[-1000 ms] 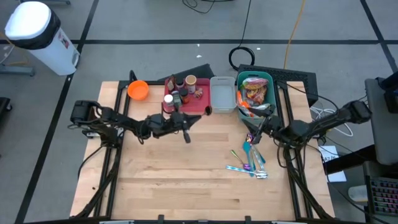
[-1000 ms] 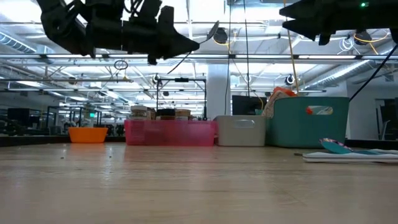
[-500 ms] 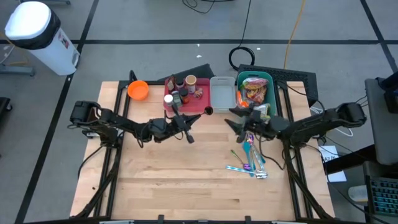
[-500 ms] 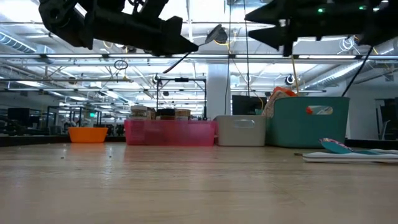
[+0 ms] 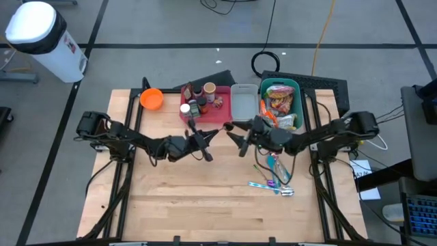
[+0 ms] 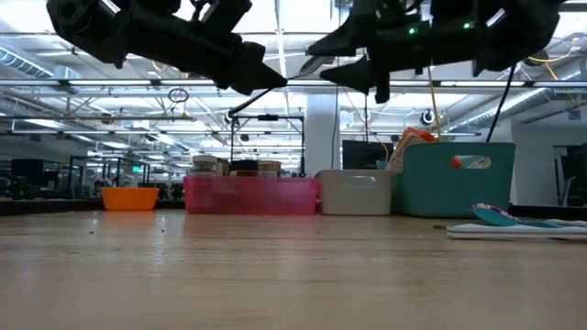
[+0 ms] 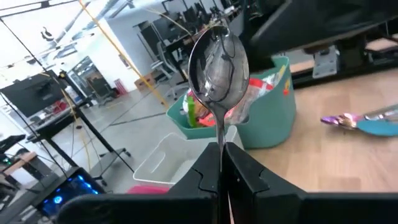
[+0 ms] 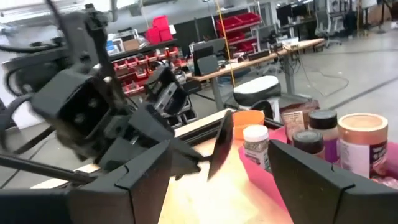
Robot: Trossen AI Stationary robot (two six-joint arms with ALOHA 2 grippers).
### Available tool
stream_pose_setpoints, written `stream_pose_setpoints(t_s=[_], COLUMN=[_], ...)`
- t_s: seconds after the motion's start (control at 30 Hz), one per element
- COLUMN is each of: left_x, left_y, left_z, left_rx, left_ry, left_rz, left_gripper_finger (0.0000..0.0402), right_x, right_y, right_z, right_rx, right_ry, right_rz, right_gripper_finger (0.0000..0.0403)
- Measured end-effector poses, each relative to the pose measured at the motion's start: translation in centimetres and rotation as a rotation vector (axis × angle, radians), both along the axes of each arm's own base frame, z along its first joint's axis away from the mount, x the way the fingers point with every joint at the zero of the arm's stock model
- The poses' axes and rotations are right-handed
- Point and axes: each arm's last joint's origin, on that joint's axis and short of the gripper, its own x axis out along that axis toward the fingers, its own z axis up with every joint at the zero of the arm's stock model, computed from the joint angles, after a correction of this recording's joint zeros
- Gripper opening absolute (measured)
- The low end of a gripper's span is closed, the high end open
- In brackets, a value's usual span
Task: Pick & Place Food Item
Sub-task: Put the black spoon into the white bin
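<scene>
A metal spoon (image 7: 217, 62) is held high above the table's middle by my left gripper (image 5: 203, 141), which is shut on it. The spoon's bowl points toward the table's right. My right gripper (image 5: 235, 137) is open and faces it from the right, level, at the same height. Its own wrist view shows the spoon's bowl (image 8: 220, 144) edge-on just ahead of its spread fingers, not touching. Food packets fill a teal bin (image 5: 295, 85) at the far right. Jars stand in a pink tray (image 5: 213, 115). My left gripper pinches the spoon's handle (image 7: 221, 148) between its two fingers, which lie along the handle. The fingers come level from the table's left. The spoon sticks out past the fingertips (image 6: 260, 77), bowl foremost, clear of the table and everything on it.
Along the far edge stand an orange bowl (image 5: 151, 98), the pink tray, a white bin (image 5: 244, 102) and the teal bin. Several coloured utensils (image 5: 276, 174) lie on the table near the right side. Bare wood stretches across the near half.
My right gripper has swung from the teal bin's near side toward the table's left, staying open, and now faces the spoon's bowl. My left gripper has rolled at the wrist and shifted a little, and the spoon has turned with it, still gripped.
</scene>
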Motion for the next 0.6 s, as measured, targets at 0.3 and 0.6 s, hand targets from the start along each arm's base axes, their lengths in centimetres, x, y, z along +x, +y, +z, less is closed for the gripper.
stream_pose_setpoints(t_s=[0.3,0.6], left_x=[-0.08,-0.08], left_y=[-0.18,-0.18], left_z=[-0.59,-0.58], left_rx=[-0.013,-0.019], left_ry=[0.052,0.048], left_rz=[0.005,0.006], left_gripper_finger=[0.0007,0.0006], right_x=[0.91,0.98], right_y=[-0.96,-0.98], right_z=[-0.90,-1.08], right_rx=[0.081,0.074], right_ry=[-0.013,0.008], right_rz=[-0.027,0.023], right_gripper_finger=[0.0204,0.0035])
